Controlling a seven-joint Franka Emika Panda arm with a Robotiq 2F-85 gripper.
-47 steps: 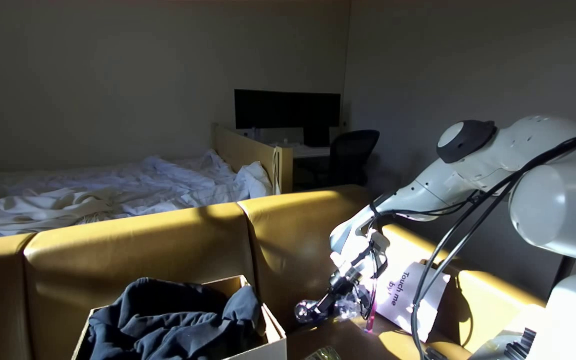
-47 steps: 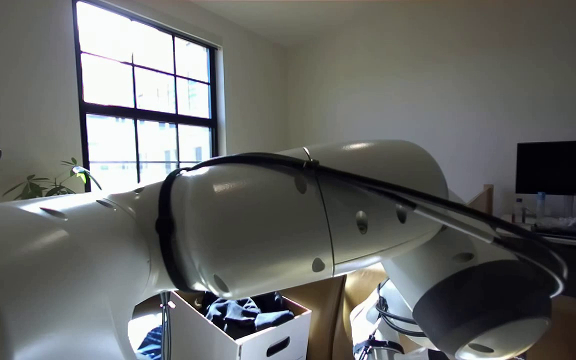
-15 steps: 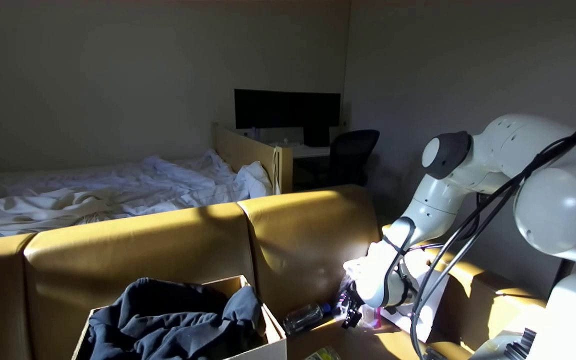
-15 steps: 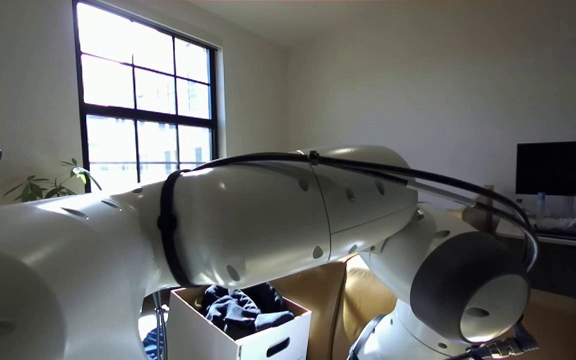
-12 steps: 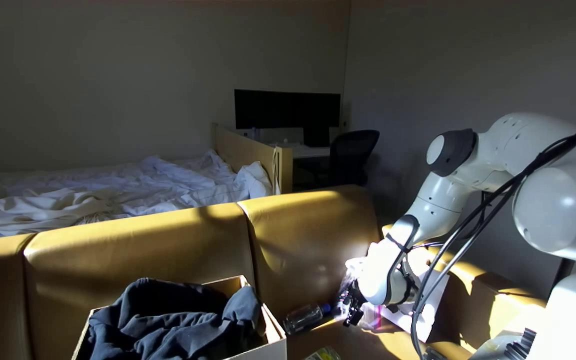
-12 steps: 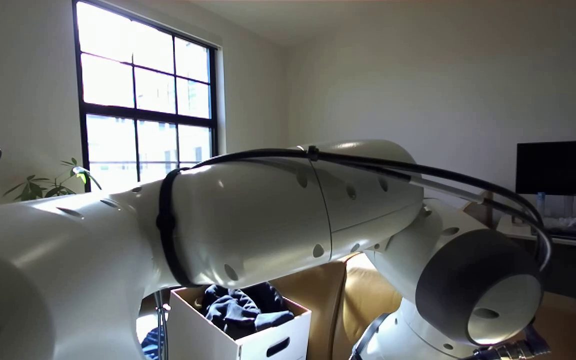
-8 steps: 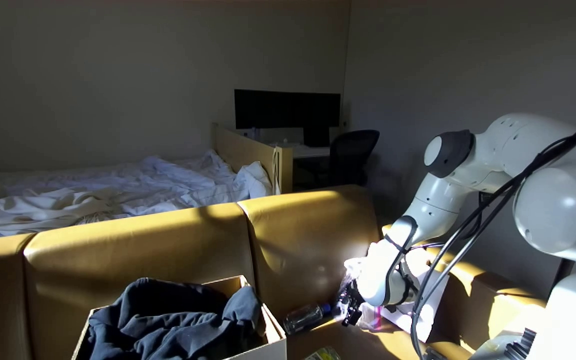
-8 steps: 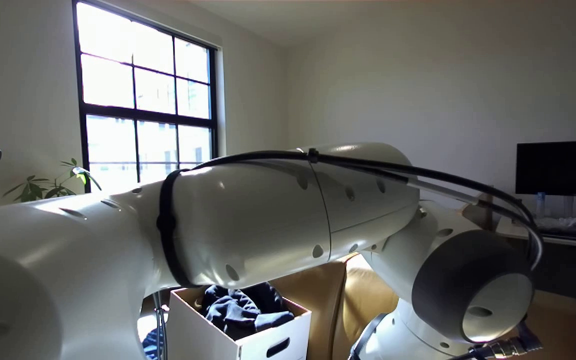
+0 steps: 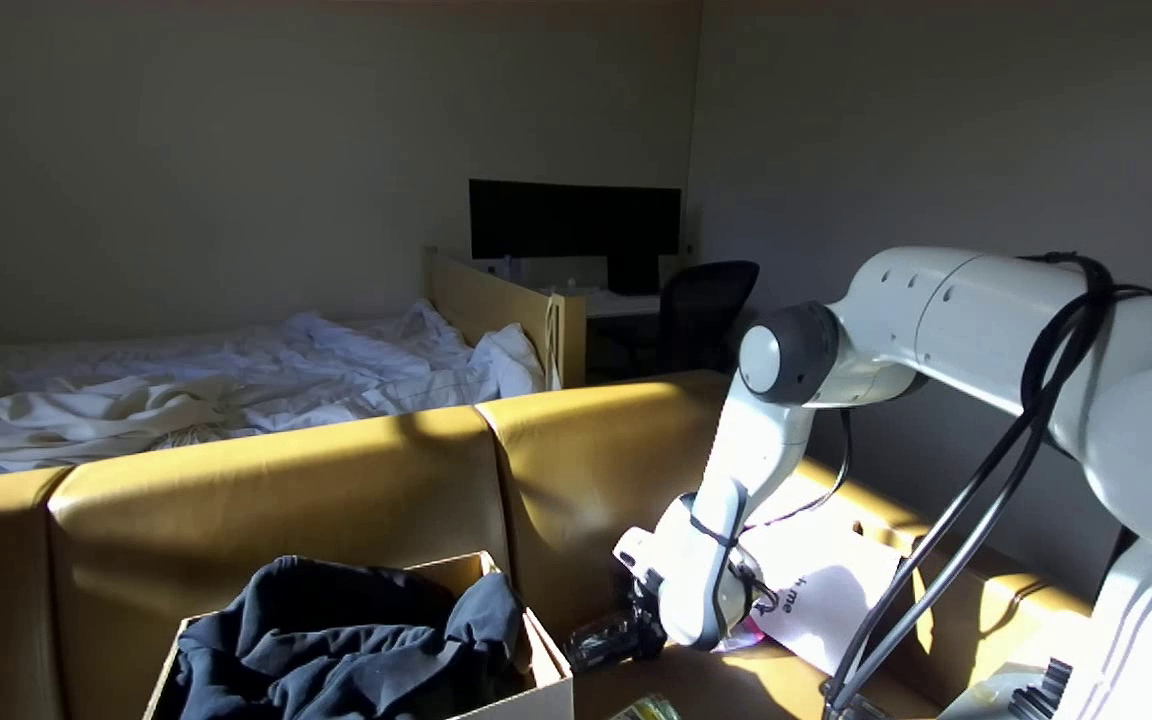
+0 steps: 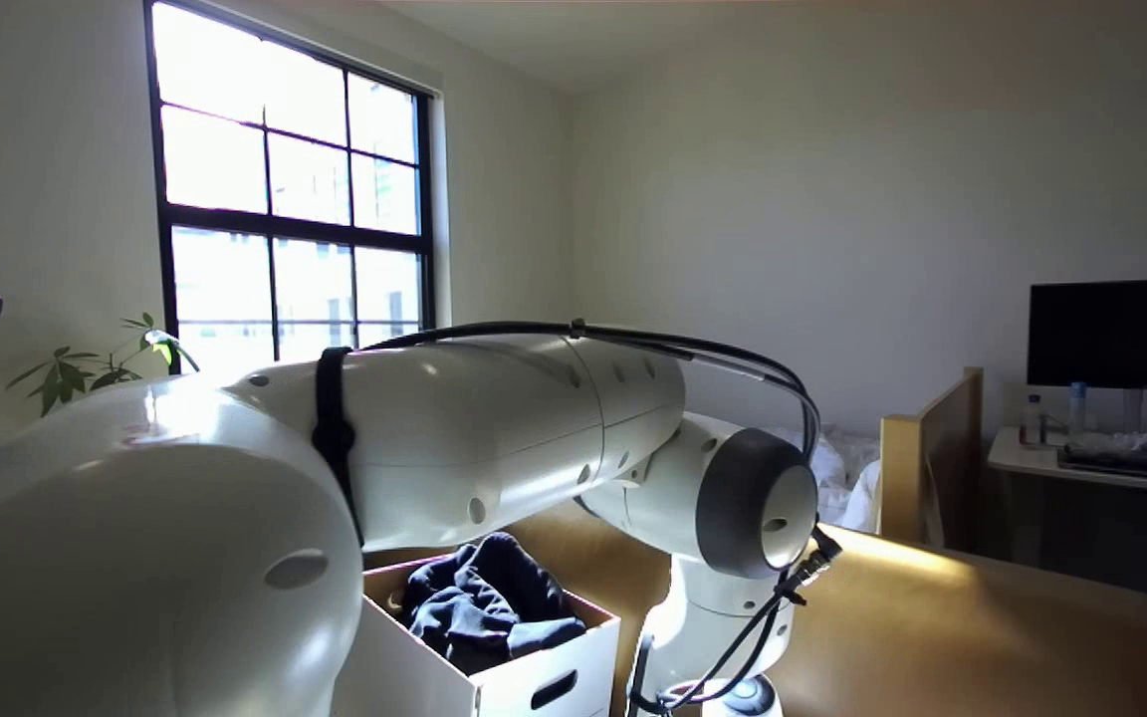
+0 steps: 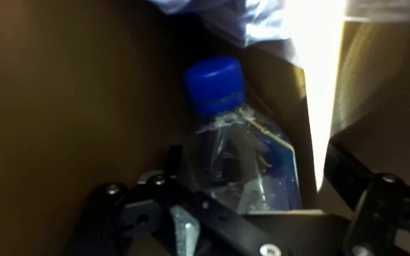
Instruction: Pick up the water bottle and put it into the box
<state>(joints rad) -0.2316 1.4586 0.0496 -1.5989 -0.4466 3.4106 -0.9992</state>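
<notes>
Landing worries me most: the box (image 9: 534,703), lower left in an exterior view, is heaped with dark clothing (image 9: 336,640), so I reckon the water bottle (image 11: 240,156) could roll right off the pile. Carry it too low and I'd clip the box's right wall. The bottle's lying on the sofa (image 9: 276,510) just right of that wall, in deep shadow. In the wrist view my hand (image 11: 255,154) is spread wide with a finger either side of it, nothing pinched. The finger on the left is close (touching? can't tell), the right one has a gap, so closing now might shove the bottle sideways, and slick plastic could slip.

Clutter: rumpled bedding (image 9: 336,375) far left, no bother. What looks like the backrest (image 11: 66,117) crowds the left of the wrist view. A packet (image 9: 648,708) sits bottom centre in an exterior view. Crinkly plastic (image 11: 258,21) at the top of the wrist view, just past the blue cap (image 11: 216,85), could get dragged along. Further right, a white printed sheet (image 9: 821,580) and my own dangling cables (image 9: 1036,400), which could snag.
</notes>
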